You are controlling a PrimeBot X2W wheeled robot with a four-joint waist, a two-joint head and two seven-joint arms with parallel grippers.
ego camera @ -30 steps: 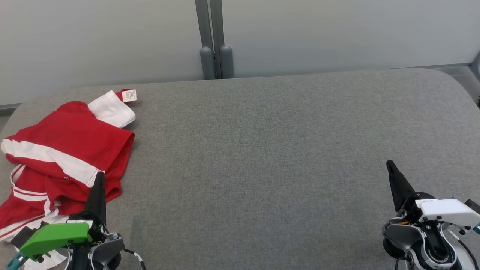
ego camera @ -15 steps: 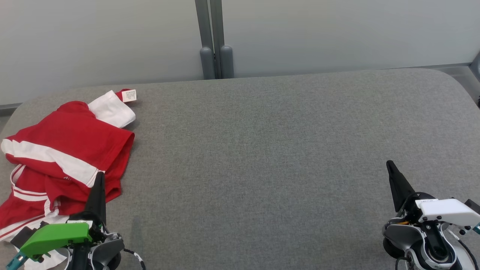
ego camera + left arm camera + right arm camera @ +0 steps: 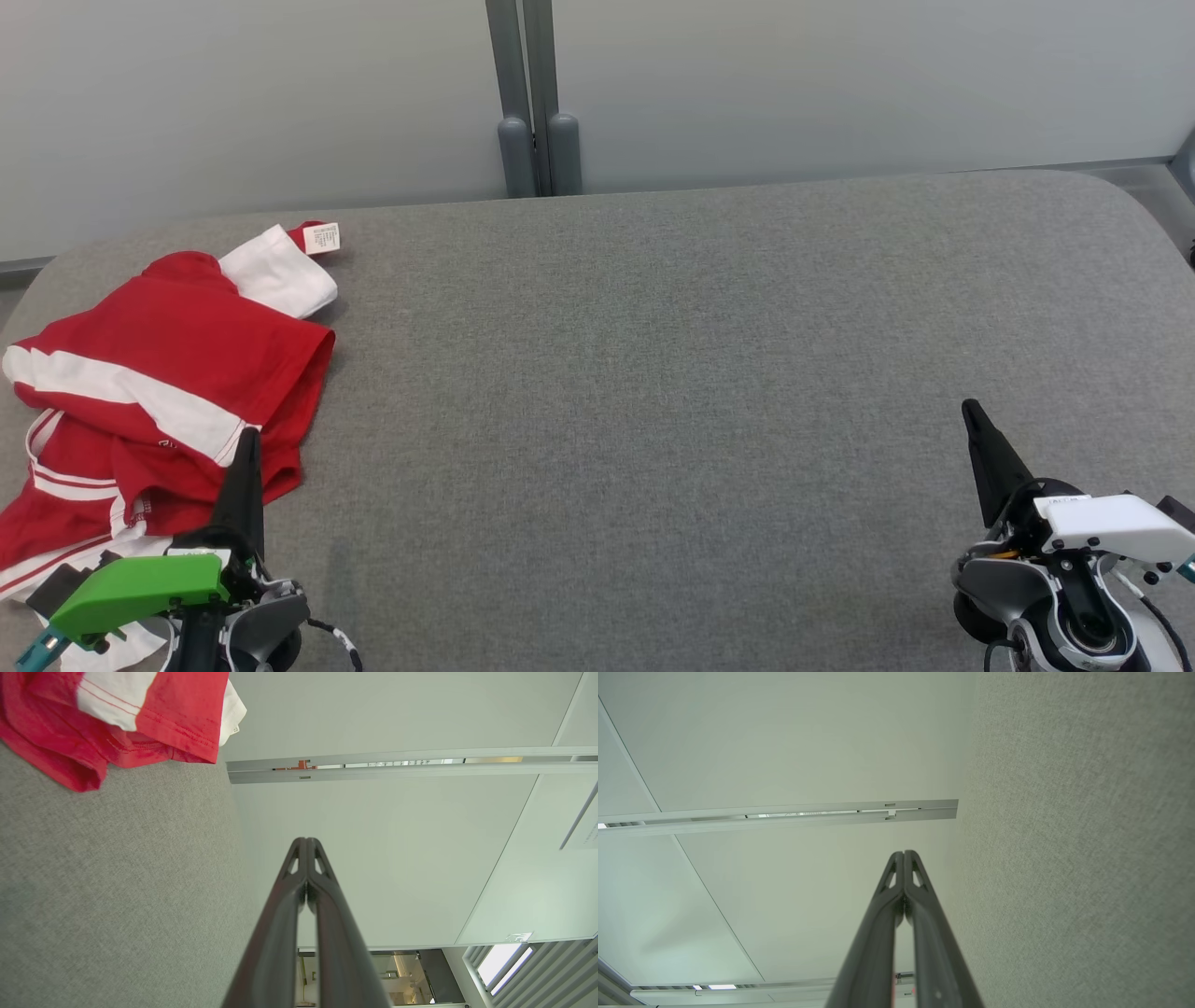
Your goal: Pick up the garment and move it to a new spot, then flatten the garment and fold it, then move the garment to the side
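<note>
Garment [image 3: 159,373], red with white bands, crumpled in a loose heap at the far-left end of the grey fabric surface [image 3: 653,373], running off the left edge of the head view. White sleeve-like part folded out at the heap's far side, with a small white care label [image 3: 321,238] just beyond it. Several overlapping layers and creases; neither flattened nor folded.

Left gripper [image 3: 247,439], below a green cover [image 3: 140,583], at the lower left of the head view. Fingers pressed together into one thin point, gripping nothing. From the head, tip seen over the garment's near right edge. From the left wrist, clear of the cloth, with the red hem off to the upper left and bare grey fabric between. Raised above the surface, not touching it.

Right gripper [image 3: 971,411], below a white cover [image 3: 1116,523], at the lower right, well apart from the garment. Fingers likewise closed tip to tip and empty, with plain grey fabric alongside.

Behind the surface, pale wall panels [image 3: 233,112] and a grey double post [image 3: 532,93] near the middle.
</note>
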